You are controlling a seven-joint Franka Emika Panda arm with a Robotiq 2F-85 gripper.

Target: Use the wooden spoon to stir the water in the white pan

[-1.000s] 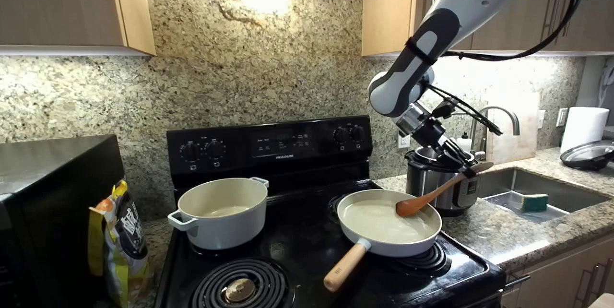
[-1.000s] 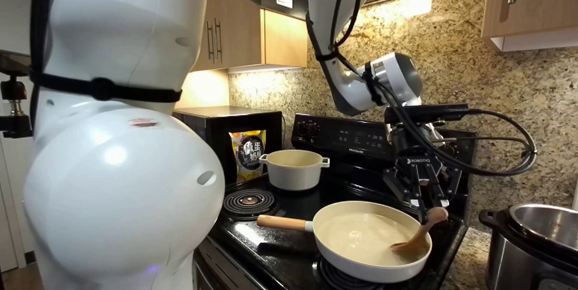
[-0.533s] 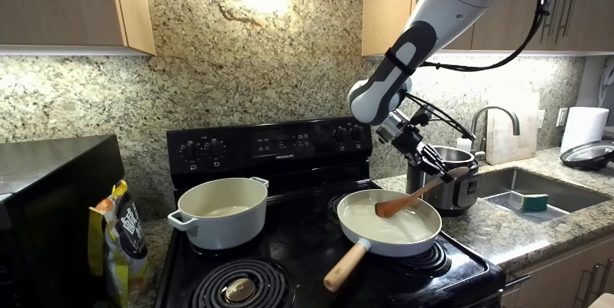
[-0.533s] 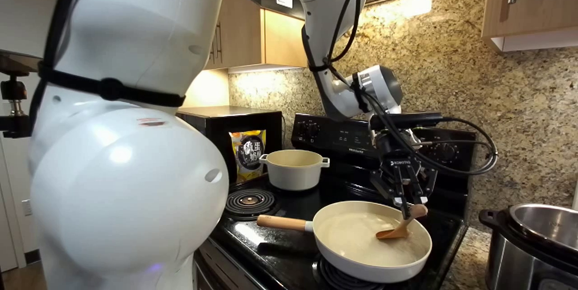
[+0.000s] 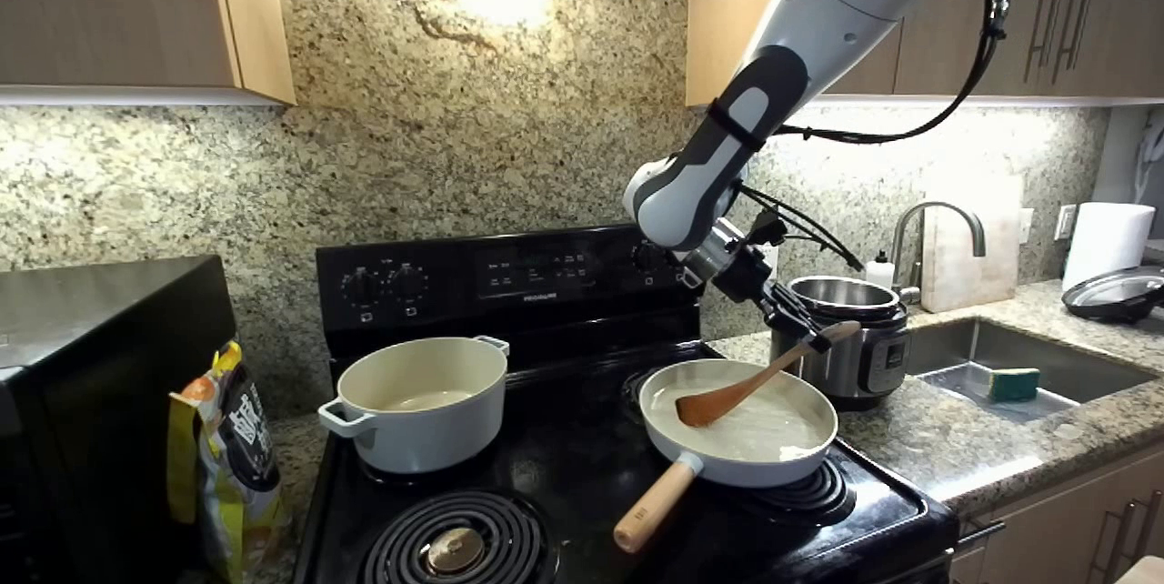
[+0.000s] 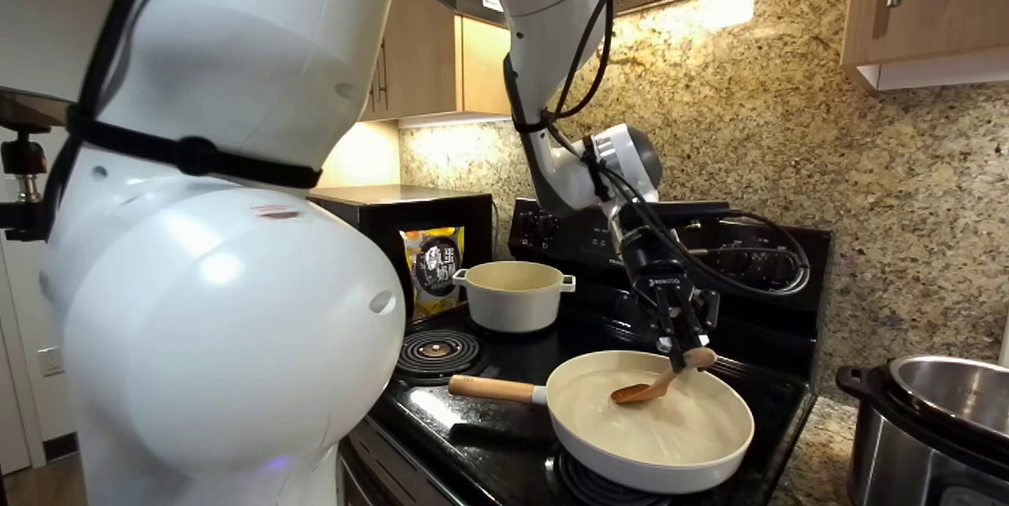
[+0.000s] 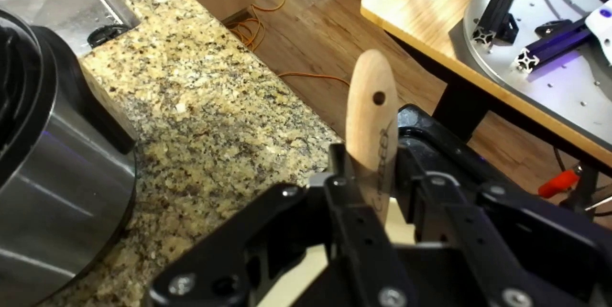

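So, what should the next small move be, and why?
Probably sweep the wooden spoon toward the side of the white pan nearer the steel cooker: the pincer grips the spoon's handle, and its head sits off-centre in the pan, away from the cooker, leaving more water on the cooker's side.

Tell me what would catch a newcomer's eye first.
The big white robot arm jumps out first, looming at the left of an exterior view. Next comes its gripper, closed on a wooden spoon that slants down into the white pan on the black stove.
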